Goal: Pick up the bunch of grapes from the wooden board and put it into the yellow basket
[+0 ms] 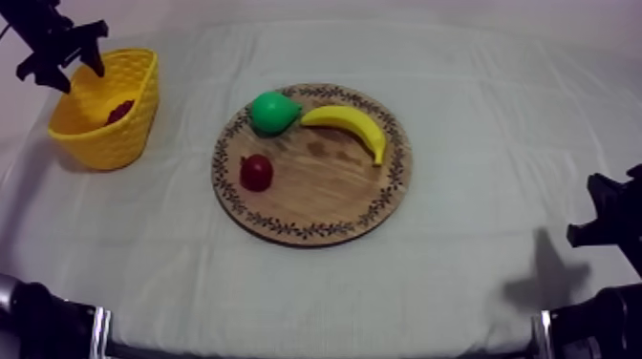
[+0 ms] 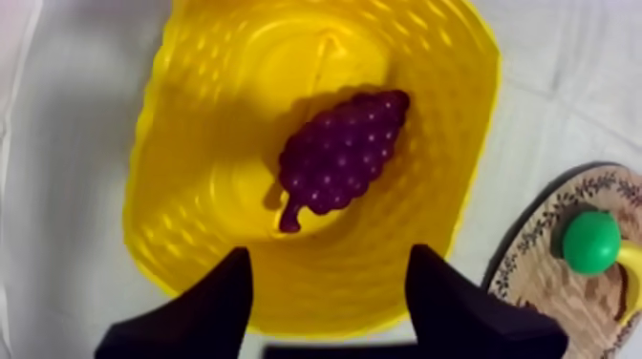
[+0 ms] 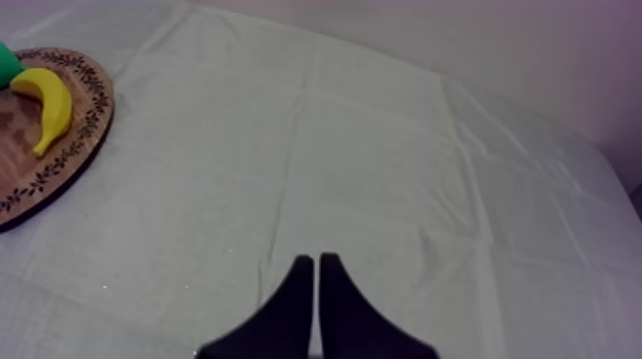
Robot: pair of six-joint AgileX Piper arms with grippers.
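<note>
You're at a staged lab bench: a plain cloth-draped table (image 3: 382,191) beneath your right gripper (image 3: 315,258), a toy banana (image 3: 53,95) on a board (image 3: 29,181) well away from it.

table (image 1: 459,315) | grey-white cloth (image 1: 478,143) over it | yellow basket (image 1: 124,134) left | wooden board (image 1: 315,196) centre, apart
</note>
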